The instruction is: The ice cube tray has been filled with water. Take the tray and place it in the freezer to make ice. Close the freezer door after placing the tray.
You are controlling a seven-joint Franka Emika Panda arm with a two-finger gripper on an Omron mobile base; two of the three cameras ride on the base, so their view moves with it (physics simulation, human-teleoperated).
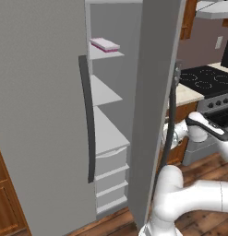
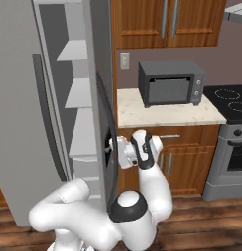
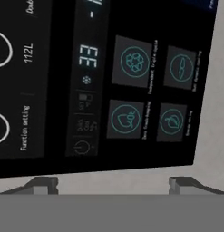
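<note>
The freezer (image 1: pixel 41 115) stands with its left door shut and its right door (image 1: pixel 154 115) swung open towards me. On an upper shelf inside lies the ice cube tray (image 1: pixel 105 44), pale with a pink edge. My gripper (image 2: pixel 111 149) is at the outer face of the open door (image 2: pixel 100 98), up against its black control panel (image 3: pixel 109 90). In the hand view the fingertips (image 3: pixel 41 186) stand wide apart with nothing between them, so the gripper (image 3: pixel 113 186) is open. The panel's icons fill most of that view.
Beside the open door are a counter (image 2: pixel 166 110) with a dark microwave (image 2: pixel 170 82), wooden cabinets (image 2: pixel 166 19) above and a stove (image 2: pixel 235 105) to the right. Inside the freezer, more shelves and several drawers (image 1: pixel 111 175) sit below the tray.
</note>
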